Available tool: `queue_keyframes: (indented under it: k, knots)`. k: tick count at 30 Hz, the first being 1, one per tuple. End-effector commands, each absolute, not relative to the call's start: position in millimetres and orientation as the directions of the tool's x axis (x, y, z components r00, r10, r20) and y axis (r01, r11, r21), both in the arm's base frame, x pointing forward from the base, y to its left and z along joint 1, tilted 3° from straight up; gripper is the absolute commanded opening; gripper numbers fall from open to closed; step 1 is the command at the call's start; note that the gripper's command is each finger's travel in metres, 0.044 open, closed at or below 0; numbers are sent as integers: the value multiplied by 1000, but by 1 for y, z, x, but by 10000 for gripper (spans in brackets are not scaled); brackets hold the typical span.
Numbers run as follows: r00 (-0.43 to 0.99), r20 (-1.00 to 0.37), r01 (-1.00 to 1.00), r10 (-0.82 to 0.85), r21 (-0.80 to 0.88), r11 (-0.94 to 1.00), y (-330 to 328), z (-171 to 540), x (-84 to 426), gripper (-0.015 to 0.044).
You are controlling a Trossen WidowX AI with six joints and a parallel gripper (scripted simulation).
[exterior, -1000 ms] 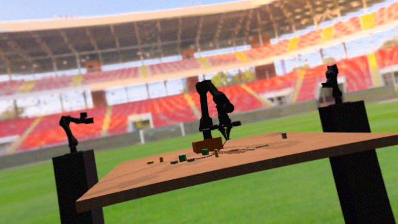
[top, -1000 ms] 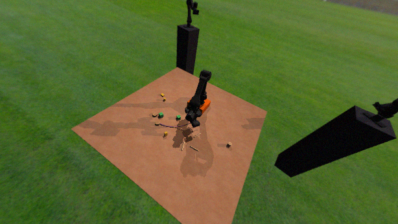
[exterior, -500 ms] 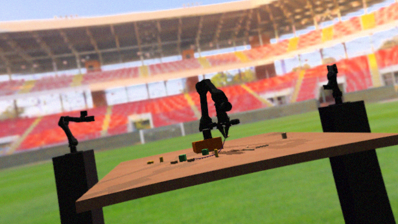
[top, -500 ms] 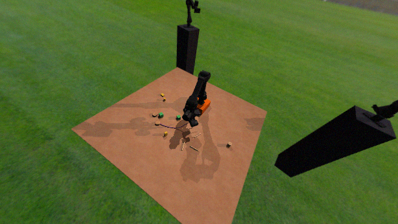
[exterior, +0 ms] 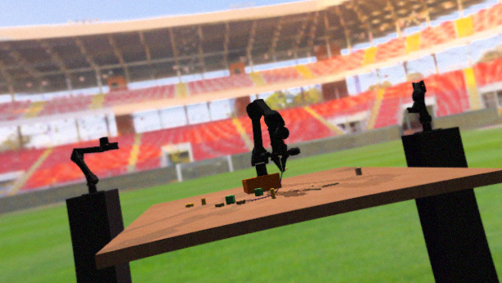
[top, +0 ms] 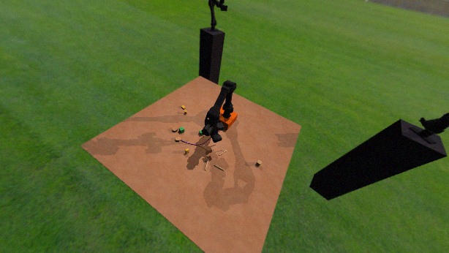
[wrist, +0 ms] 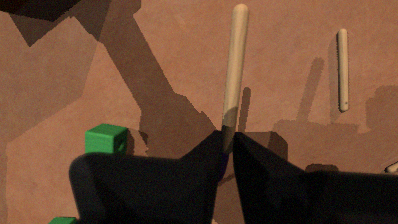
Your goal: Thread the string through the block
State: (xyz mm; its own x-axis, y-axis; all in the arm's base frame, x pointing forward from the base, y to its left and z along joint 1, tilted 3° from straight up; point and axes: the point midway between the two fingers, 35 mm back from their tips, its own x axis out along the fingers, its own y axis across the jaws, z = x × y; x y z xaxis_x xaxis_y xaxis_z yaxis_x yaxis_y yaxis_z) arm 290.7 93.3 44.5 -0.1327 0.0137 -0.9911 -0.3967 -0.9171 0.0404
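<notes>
My gripper (exterior: 283, 170) (wrist: 226, 138) is shut on the wooden stick (wrist: 237, 60) near its string end and holds it above the table; the free end points away from the fingers. The purple string (top: 194, 144) (exterior: 259, 199) (wrist: 223, 165) runs from the fingers down to the round button (top: 178, 140) (exterior: 240, 201) on the table. A green block (top: 200, 132) (exterior: 258, 191) (wrist: 102, 141) stands beside the gripper, on the robot base's side; a dark opening shows in its right face in the wrist view. The stick is clear of this block. The fingertips are hidden in the top view.
Another green block (top: 181, 129) (exterior: 230, 199) and a tan disc (top: 175, 130) lie past the first block. Loose sticks (top: 222, 153) (top: 207, 165) (top: 219, 167) (wrist: 343, 70) lie beyond the gripper. Yellow pieces (top: 183, 107) (top: 186, 112) (top: 187, 150) and a tan block (top: 258, 163) (exterior: 358, 171) stand farther out.
</notes>
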Motion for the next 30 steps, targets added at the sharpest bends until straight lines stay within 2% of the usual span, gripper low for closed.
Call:
queue_keyframes:
  k: [1,30]
  knots:
    - [-150,-988,-395,22,40,-918,91,47,293,0]
    - [-242,-968,-396,69,33,-917,71,76,309,0]
